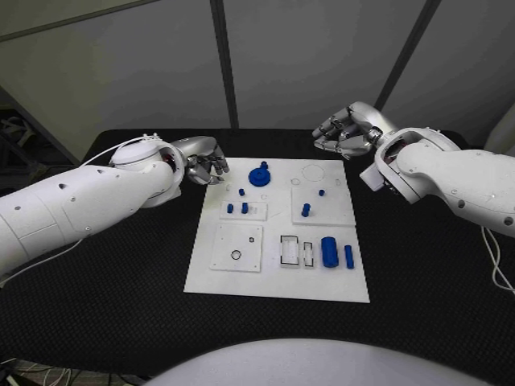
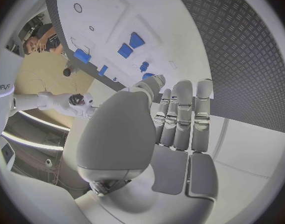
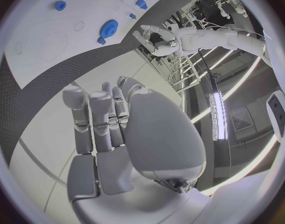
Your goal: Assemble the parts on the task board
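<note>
White task board (image 1: 212,277) mid black desk (image 1: 107,305), blue parts (image 1: 328,252) on it. Left hand (image 1: 204,165) and right hand (image 1: 344,133) flank far corners, fingers loosely curled, holding nothing.

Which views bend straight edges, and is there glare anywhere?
Head view: board edges straight, light even, no glare. Left wrist view: fisheye curves the board. Right wrist view: same bending, and a bright strip light glares beside the right hand.
</note>
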`<move>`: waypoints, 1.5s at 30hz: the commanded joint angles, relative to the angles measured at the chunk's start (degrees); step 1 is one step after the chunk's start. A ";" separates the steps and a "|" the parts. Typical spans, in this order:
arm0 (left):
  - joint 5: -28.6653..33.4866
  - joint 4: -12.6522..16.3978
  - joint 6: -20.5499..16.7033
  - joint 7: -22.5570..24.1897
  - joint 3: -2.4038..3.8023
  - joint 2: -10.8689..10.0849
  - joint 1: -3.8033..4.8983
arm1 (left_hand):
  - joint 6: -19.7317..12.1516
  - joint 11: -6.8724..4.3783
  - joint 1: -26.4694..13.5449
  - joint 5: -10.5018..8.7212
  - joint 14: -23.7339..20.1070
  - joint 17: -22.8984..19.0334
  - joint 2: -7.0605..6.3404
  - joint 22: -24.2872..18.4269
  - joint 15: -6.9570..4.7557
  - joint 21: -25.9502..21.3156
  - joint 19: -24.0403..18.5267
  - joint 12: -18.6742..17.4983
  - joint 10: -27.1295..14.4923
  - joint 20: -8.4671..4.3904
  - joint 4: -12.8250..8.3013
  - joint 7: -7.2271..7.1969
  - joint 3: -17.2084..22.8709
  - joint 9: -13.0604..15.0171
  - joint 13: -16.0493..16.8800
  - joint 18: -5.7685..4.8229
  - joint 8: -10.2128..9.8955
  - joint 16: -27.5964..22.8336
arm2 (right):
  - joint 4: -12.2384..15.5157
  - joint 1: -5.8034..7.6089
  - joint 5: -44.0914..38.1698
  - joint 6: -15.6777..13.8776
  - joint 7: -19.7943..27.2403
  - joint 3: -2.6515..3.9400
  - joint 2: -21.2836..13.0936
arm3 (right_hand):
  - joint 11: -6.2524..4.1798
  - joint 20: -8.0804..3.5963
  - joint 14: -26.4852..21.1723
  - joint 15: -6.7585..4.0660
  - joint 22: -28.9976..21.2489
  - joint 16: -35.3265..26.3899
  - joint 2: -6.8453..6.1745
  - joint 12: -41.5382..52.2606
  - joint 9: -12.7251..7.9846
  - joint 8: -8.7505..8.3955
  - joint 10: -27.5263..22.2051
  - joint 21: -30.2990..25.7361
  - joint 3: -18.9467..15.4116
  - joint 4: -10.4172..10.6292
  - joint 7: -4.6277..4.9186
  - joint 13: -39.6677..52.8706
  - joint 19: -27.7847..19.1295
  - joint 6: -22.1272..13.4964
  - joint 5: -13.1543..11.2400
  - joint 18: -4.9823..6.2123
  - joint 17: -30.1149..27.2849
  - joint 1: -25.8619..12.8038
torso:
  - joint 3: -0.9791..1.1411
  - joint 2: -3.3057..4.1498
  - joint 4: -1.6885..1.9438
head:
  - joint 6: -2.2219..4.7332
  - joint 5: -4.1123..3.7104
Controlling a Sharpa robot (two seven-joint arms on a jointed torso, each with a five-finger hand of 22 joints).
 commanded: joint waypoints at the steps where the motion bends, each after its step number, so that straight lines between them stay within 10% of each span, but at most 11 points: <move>1: 13.98 0.57 -6.17 2.53 0.33 -1.74 0.09 | 1.23 0.06 0.17 0.04 -1.55 -1.91 0.42 -0.80 0.13 -2.48 -1.73 0.69 0.13 -0.04 -0.09 0.22 0.69 -0.06 0.16 -0.76 0.78 -2.94 | 0.35 0.11 -9.77 6.21 -3.46 0.02 -0.41 | -0.06 -0.08 1.75 -0.06 3.02 2.83 -0.20 -1.44 -0.16 -0.09 1.18 2.70 0.49 -0.89 -0.04 -1.33 1.71 0.59 -0.86 -1.27 2.29 0.71 | 0.04 0.01 -0.07 | 0.43 -0.27; 9: 44.13 5.77 -9.79 9.63 0.49 -7.47 0.01 | 1.75 0.67 -1.24 -0.11 -2.96 -5.37 1.25 -2.81 0.71 -5.89 -3.72 2.15 -1.45 0.52 0.58 0.95 0.73 -0.40 0.16 -0.93 1.40 -8.17 | 3.23 0.06 -26.44 11.78 -8.61 -0.48 -2.23 | -0.08 -0.07 2.05 -0.05 6.95 5.30 -0.74 -3.85 -0.27 -0.90 2.14 6.15 1.15 -1.41 -0.25 -3.38 3.78 1.15 -2.78 -1.98 4.04 -0.03 | -0.31 -0.06 0.18 | 2.03 -3.72; 17: 62.50 11.88 -6.31 15.84 -0.86 -11.36 -0.20 | 0.94 1.03 -6.70 -0.30 -2.71 -6.70 2.65 -6.64 1.33 -9.81 -3.07 4.85 -2.96 1.58 5.62 1.47 -5.30 -0.53 0.80 -0.82 2.57 -9.30 | 5.01 -0.69 -33.85 11.89 -11.57 -0.97 -2.91 | 0.05 0.00 2.06 0.02 7.45 6.16 -0.84 -5.17 -0.29 -1.40 1.60 6.61 1.59 -1.30 -0.42 -4.41 3.85 1.43 -3.84 -2.04 4.54 -0.45 | -0.46 0.02 -0.27 | 2.91 -4.03; 21: 67.96 14.18 -5.29 18.09 -1.18 -12.25 -0.39 | 0.70 1.02 -6.12 -0.23 -2.65 -7.14 3.42 -8.27 1.40 -11.26 -2.18 6.48 -3.63 1.53 6.31 1.36 -7.70 -0.53 1.25 -0.78 3.43 -9.50 | 5.18 -1.15 -35.38 11.88 -12.48 -1.41 -2.83 | 0.35 0.17 2.03 0.26 7.87 6.91 -1.09 -6.27 -0.35 -2.00 0.76 6.97 2.14 -1.35 -0.25 -5.30 3.90 1.29 -5.24 -2.10 4.99 -0.53 | -0.80 0.06 -0.25 | 3.00 -3.85; 31: 74.94 17.94 -6.31 20.07 -1.39 -13.53 -0.69 | 0.64 0.90 -4.92 -0.13 -2.60 -7.41 4.21 -9.27 1.30 -12.15 -1.52 7.79 -4.06 1.43 6.38 1.24 -8.93 -0.50 1.59 -0.78 4.25 -9.50 | 7.07 -2.23 -38.45 15.02 -15.12 -2.54 -2.09 | 0.99 0.73 1.82 0.80 8.24 7.71 -2.16 -7.77 -0.49 -4.33 -0.89 7.25 1.82 -1.00 0.26 -6.87 3.75 -1.02 -9.10 -2.10 5.20 -1.65 | -0.58 0.13 -0.38 | 2.67 -3.41; 45: 75.81 19.14 -6.95 20.57 -1.43 -13.92 -0.84 | 0.47 0.91 -4.21 -0.08 -2.61 -7.52 4.58 -9.65 1.28 -12.49 -1.23 8.31 -4.38 1.38 6.27 1.26 -9.31 -0.51 1.69 -0.79 4.60 -9.48 | 6.01 -3.28 -39.19 15.84 -15.21 -2.66 -0.65 | 1.05 0.84 2.39 0.85 10.94 10.90 -1.03 -7.46 -0.18 -4.39 0.47 9.55 3.46 -1.59 0.60 -7.60 5.41 0.35 -6.76 -2.63 7.69 -0.48 | -0.53 0.14 -0.27 | 2.11 -3.48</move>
